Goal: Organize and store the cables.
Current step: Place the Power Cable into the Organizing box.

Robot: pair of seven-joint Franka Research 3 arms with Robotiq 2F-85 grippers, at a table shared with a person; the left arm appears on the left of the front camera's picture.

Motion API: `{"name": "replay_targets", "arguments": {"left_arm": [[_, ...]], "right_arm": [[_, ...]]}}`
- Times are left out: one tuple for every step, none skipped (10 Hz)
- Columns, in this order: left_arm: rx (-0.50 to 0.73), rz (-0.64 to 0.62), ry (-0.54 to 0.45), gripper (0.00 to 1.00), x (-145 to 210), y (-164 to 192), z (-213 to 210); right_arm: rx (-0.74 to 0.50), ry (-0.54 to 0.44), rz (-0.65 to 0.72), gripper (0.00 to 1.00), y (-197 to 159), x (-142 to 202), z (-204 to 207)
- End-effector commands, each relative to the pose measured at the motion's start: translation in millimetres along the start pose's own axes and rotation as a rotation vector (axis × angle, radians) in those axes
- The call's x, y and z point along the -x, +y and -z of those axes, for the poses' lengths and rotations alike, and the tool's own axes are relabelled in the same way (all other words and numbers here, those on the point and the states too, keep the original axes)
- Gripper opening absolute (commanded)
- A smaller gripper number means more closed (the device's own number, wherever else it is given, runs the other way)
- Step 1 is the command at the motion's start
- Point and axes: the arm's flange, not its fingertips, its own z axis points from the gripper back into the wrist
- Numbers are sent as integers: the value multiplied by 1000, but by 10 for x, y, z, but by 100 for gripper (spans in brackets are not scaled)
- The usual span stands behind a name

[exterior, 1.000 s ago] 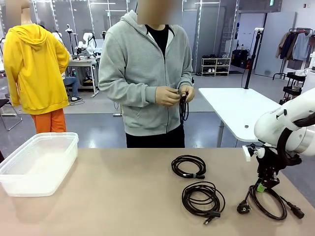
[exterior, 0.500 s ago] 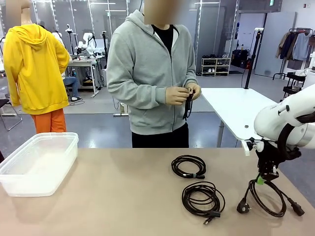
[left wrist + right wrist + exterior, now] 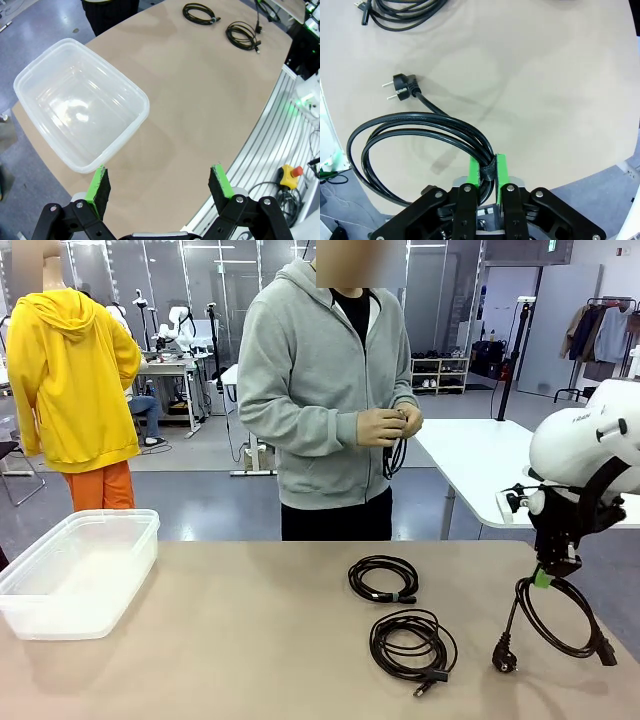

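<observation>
My right gripper is shut on a coiled black power cable, partly lifted off the table at the right, its plug still resting on the surface. Two more cable coils lie mid-table, one farther and one nearer. The person behind the table holds another cable in both hands. My left gripper hangs open above the table's near edge, beside the clear plastic bin.
The clear bin stands empty at the table's left end. A white side table stands behind on the right. A red emergency button and cords lie below the table edge in the left wrist view.
My right gripper has risen with the power cable, lifting the coil off the table. The person has shifted to the right while handling their cable.
</observation>
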Motion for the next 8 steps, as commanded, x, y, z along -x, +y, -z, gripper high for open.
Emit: {"name": "replay_targets", "arguments": {"left_arm": [[10,19,-9,100,0,7,-21],[10,19,-9,100,0,7,-21],[10,19,-9,100,0,7,-21],[10,19,-9,100,0,7,-21],[10,19,-9,100,0,7,-21],[10,19,-9,100,0,7,-21],[10,19,-9,100,0,7,-21],[10,19,-9,100,0,7,-21]], "right_arm": [[-8,1,3,0,-28,37,62],[-8,1,3,0,-28,37,62],[-8,1,3,0,-28,37,62],[-8,1,3,0,-28,37,62],[-8,1,3,0,-28,37,62],[-8,1,3,0,-28,37,62],[-11,1,9,16,-18,47,58],[13,-11,-18,16,1,-136,-200]]}}
